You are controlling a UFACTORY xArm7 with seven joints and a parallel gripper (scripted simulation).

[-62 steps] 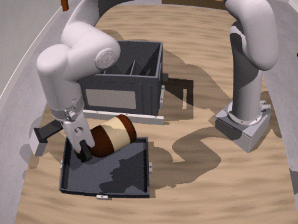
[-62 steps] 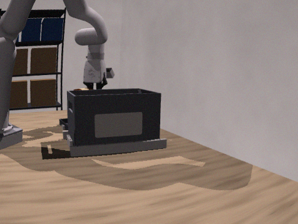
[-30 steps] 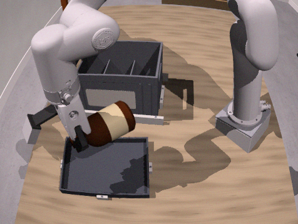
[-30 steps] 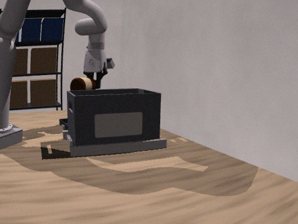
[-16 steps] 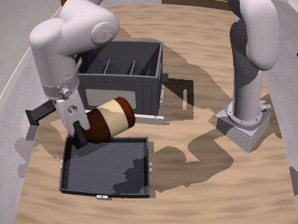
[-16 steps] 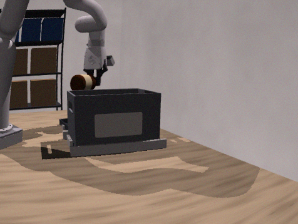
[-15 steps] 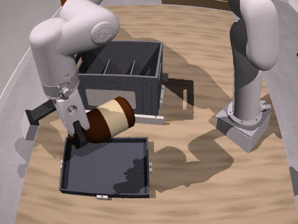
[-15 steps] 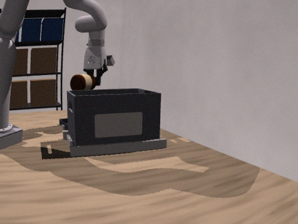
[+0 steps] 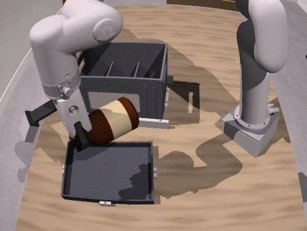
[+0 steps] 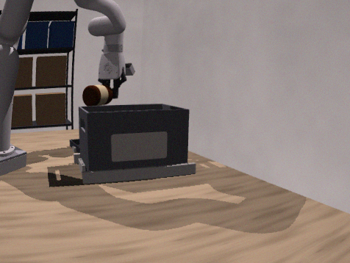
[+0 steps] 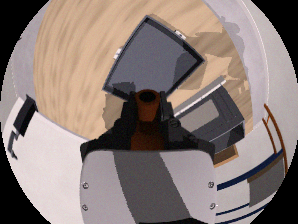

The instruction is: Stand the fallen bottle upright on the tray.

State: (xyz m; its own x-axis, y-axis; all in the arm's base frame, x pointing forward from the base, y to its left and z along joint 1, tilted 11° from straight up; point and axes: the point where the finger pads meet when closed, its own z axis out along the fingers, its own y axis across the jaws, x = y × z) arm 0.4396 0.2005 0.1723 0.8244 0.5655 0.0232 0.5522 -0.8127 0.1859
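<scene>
The carrying step is in hand: the hand (image 9: 78,135) is clamped on the neck end of the brown bottle (image 9: 111,121), which hangs roughly on its side in the air above the far edge of the dark tray (image 9: 108,197), just near of the crate (image 9: 151,93). The next move likely calls for tipping the bottle base-down over the tray floor, lowering it until it stands, then releasing. The arm reaches over from the right of the worktop (image 9: 209,200), wrist pointing steeply downward toward the tray's far-left corner.
</scene>
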